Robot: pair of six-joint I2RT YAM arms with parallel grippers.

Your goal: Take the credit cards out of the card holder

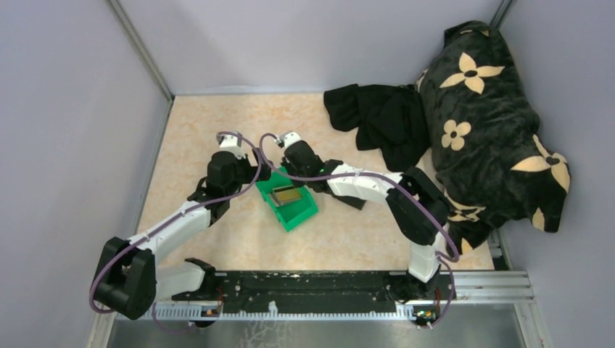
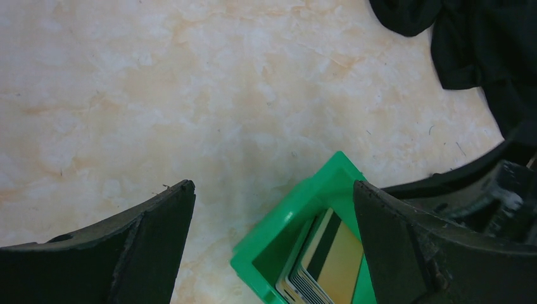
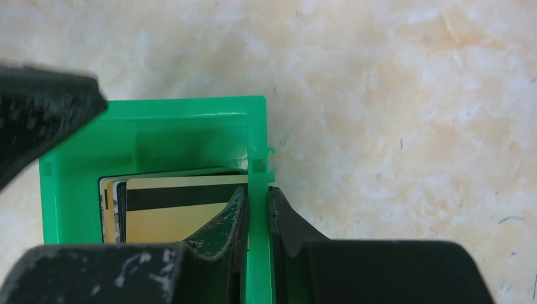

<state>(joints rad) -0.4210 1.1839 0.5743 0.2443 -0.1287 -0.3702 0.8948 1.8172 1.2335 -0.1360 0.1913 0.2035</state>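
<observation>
Left gripper (image 2: pixel 272 190): jaws spread wide, nothing between them. It hangs over the left edge of the green bin (image 1: pixel 301 214), and its right finger (image 2: pixel 405 247) stands above the bin's interior, just beside the cards and apart from them.

Green bin: it stands on the table (image 1: pixel 217 123), about midway between the left and right edges.

Credit cards (image 3: pixel 171 221): a small stack lies flat on the bin floor, with the gold-brown card with the dark stripe on top and paler edges showing beneath. The stack sits around the middle of the bin's length, tight against the right wall.

Right gripper (image 3: pixel 258 209): fingers closed on the bin's right wall, one inside and one outside. The inner finger (image 3: pixel 231 218) overlaps the right edge of the top card; contact cannot be confirmed.

Black cloth (image 1: pixel 381 123): crumpled near the far right corner of the table.
</observation>
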